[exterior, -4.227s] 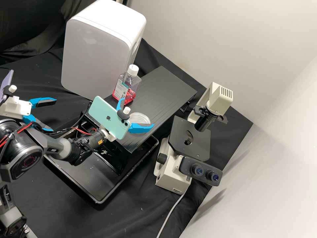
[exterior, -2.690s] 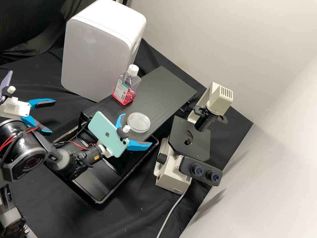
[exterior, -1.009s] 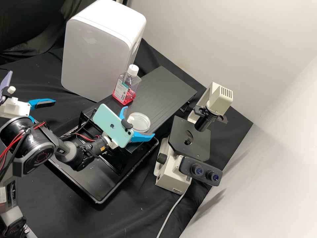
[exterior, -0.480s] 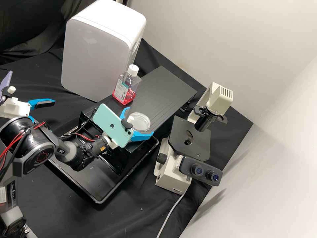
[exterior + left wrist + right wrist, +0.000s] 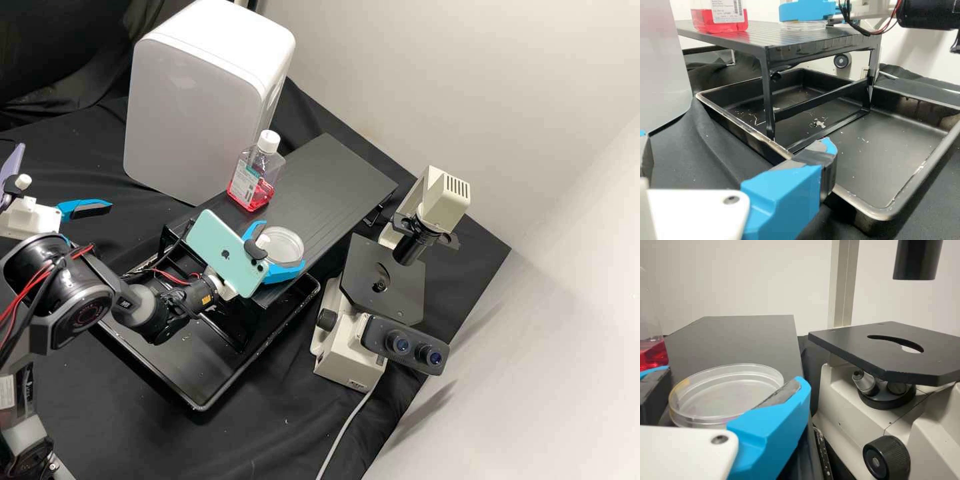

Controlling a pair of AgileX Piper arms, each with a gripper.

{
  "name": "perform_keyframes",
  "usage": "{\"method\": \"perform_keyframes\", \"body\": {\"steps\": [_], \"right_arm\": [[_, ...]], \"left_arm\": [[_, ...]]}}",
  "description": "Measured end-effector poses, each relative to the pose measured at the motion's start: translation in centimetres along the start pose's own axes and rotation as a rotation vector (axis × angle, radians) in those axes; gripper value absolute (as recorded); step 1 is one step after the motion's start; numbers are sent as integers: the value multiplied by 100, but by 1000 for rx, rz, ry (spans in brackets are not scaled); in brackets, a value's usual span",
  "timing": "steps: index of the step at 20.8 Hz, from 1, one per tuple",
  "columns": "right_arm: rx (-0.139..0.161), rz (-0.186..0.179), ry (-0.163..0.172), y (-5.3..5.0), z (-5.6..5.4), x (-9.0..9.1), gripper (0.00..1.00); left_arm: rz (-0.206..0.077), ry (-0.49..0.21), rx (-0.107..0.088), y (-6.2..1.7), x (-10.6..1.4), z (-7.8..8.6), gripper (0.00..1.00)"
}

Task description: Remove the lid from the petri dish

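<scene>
On the platform, high view: a clear round plastic petri dish sits with its lid on, near the front corner of a black ribbed metal platform. The platform stands on thin legs in a shallow black tray.
Right gripper, high view: the right gripper has one blue finger on each side of the dish, drawn in against its wall (a pinch, though how firm cannot be judged).
Left gripper, high view: the left gripper hangs at the bench's left side, well apart from the dish.
Neighbours, high view: a clear flask of red liquid with a white cap stands farther back on the platform. A tall white rounded box is behind it, and a beige microscope is beside the tray.
Left wrist view: its fingers are spread and hold nothing; the tray lies ahead.
Right wrist view: the lid lies flat on the dish. One finger's grey pad is pressed along its rim, and the microscope's black stage is just beside.
Risk, base: the base may rise with the lid, probably if the pads reach below the lid's skirt.
Risk, slip: smooth plastic could slide out of a light pinch and drop.
Risk, edge: a sideways tug could push the dish off the platform's corner.
</scene>
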Motion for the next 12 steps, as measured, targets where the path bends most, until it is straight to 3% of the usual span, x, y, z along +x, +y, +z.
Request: {"method": "perform_keyframes", "body": {"steps": [12], "right_arm": [[2,-5,5,-21,-19,0,0]], "left_arm": [[-8,8,-1,-22,6,-11,100]]}}
